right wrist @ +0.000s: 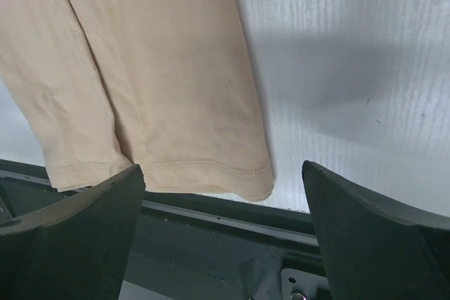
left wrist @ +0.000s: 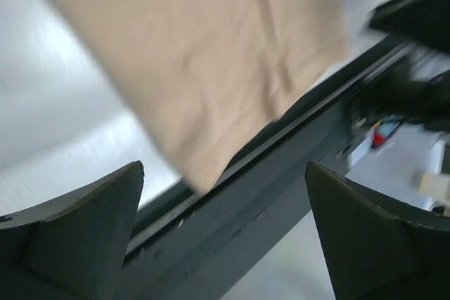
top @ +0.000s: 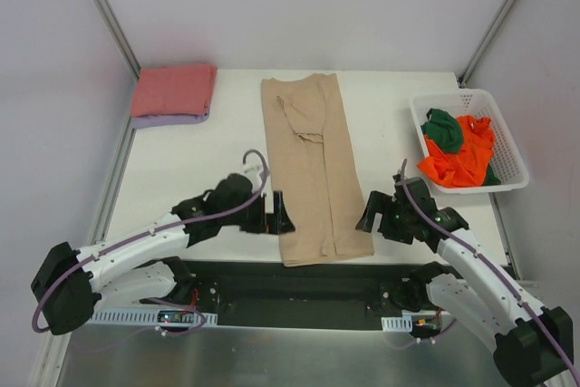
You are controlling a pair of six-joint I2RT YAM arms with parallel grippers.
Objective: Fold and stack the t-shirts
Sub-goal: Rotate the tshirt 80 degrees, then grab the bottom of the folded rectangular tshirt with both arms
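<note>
Stack, far-left corner: folded salmon pink shirt (top: 174, 88) lying on folded lavender shirt (top: 169, 120).
Left gripper (left wrist: 223, 166): fingers spread wide, empty, just left of tan shirt (top: 313, 165), low by its hem.
Tan shirt: long strip folded lengthwise, mid-table, running far edge to near edge (hem laps slightly over the near edge); bare table (top: 195, 169) on both sides.
Right gripper (right wrist: 221, 168): spread wide, holding nothing, near hem's right corner.
Basket (top: 512, 156), right side: orange shirt (top: 462, 160) and dark green shirt (top: 442, 129) heaped inside.

text: none readable in any view | tan t-shirt (top: 313, 169): plain cloth, no print or tag legible | white basket (top: 453, 95): no label legible | numbers, signs: none legible (left wrist view is blurred)
</note>
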